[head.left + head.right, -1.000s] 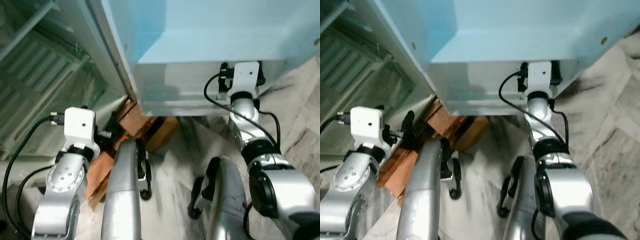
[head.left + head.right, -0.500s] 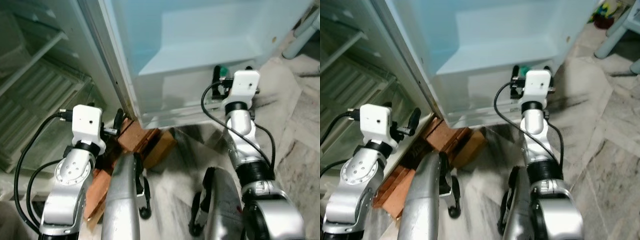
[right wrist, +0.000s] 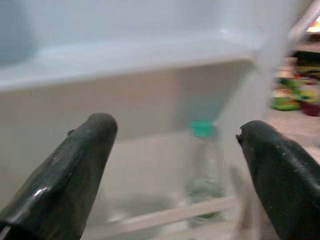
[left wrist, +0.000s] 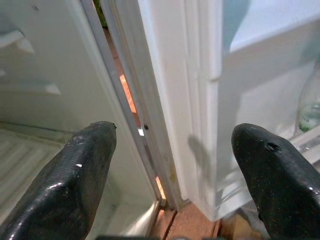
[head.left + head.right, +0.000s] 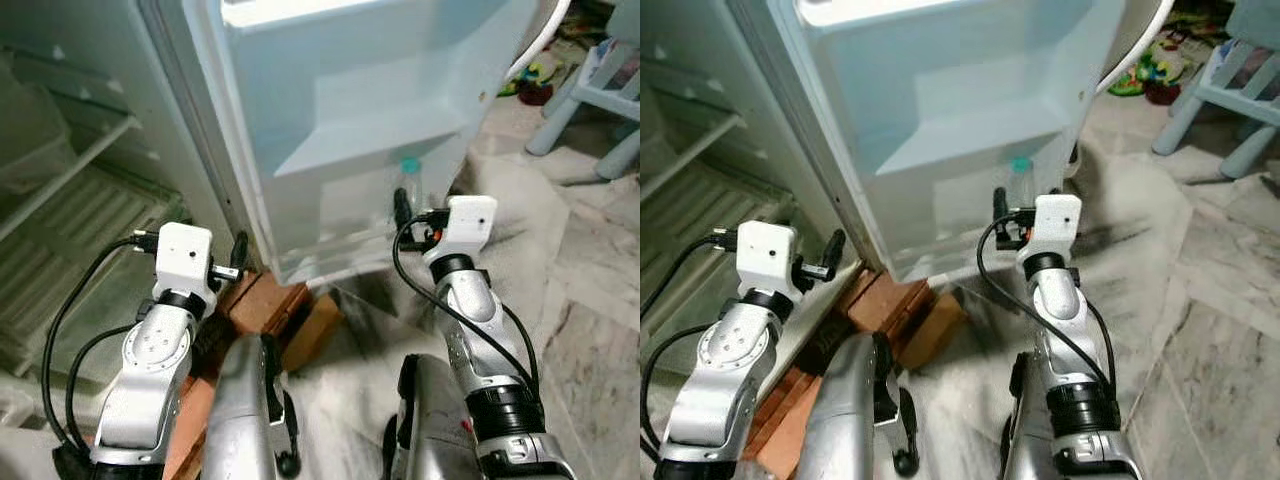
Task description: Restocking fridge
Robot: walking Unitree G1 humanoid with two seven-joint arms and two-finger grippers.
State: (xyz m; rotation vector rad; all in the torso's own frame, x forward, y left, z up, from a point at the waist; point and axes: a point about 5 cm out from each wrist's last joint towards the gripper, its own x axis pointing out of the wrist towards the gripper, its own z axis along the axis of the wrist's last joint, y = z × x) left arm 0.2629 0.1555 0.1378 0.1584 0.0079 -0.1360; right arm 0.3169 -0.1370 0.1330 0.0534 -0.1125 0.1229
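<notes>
A clear bottle with a green cap (image 5: 408, 186) stands upright in the lowest shelf of the open fridge door (image 5: 370, 120). My right gripper (image 5: 402, 212) hovers just in front of this shelf, a little short of the bottle. In the right wrist view the bottle (image 3: 202, 165) shows between the two fingers (image 3: 75, 165), and the right gripper (image 3: 175, 124) is open and holds nothing. My left gripper (image 5: 238, 255) is low by the door's hinge side. It is open too (image 4: 174, 130) and faces the gap between door and fridge body.
Red bricks (image 5: 270, 298) and a brown block (image 5: 318, 325) lie under the fridge's front. The fridge interior with white shelves (image 5: 70, 170) is at the left. A pale blue stool (image 5: 600, 100) and toys (image 5: 530, 82) stand on the marble floor at the right.
The head view has tilted up and pulled back, so more of the door and room shows. My right gripper has drawn back from the door shelf, and the bottle stands free there.
</notes>
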